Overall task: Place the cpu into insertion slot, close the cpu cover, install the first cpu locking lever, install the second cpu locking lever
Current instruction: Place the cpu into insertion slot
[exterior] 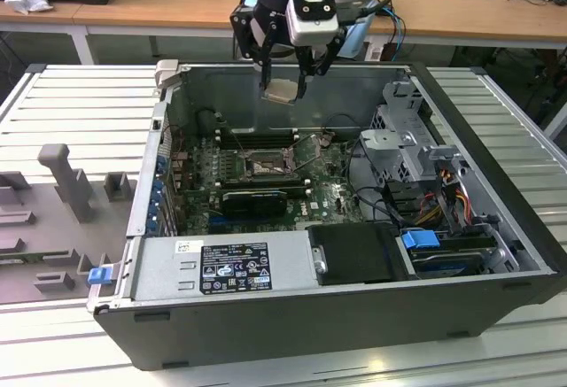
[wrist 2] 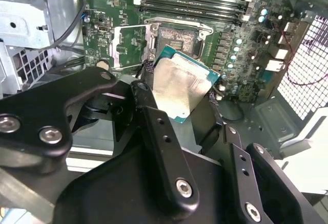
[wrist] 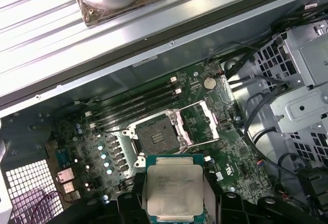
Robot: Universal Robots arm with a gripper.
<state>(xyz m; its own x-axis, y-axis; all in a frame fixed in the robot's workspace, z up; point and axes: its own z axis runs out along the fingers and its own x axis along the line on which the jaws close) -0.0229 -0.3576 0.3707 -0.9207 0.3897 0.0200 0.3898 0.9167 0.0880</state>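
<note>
The end effector (exterior: 282, 84) hangs over the far side of an open computer case (exterior: 496, 254), which lies on its side on a ribbed metal bench (exterior: 80, 86); its 2 fingers are drawn in against opposite edges of the cpu (exterior: 282, 93) and hold it in the air, clear of the board below. In the first wrist view the cpu (wrist: 174, 188) shows its pale silvery top with a green border around it, clamped between the dark fingers (wrist: 130, 203); in the second wrist view the same chip (wrist 2: 182, 88) sits tilted between the black finger links.

The insertion slot (wrist: 156, 137) lies bare on the green motherboard (wrist: 241, 172), its dark contact field framed by a metallic rim; the cpu is above it and apart from it, not seated. The cpu cover (wrist: 202, 124) is swung open and stands to 1 side of the slot, hinged at the slot's edge; in the second wrist view the cover (wrist 2: 125, 44) shows as a thin silvery frame beside the slot (wrist 2: 177, 42).

A row of long black memory slots (wrist: 136, 103) runs just beside the socket; in the exterior view a black card (exterior: 255, 199) lies on the near side of the slot, a grey power supply (exterior: 221, 267) fills the case's near edge, and a metal drive cage (exterior: 399, 130) stands toward the exterior view's right.
</note>
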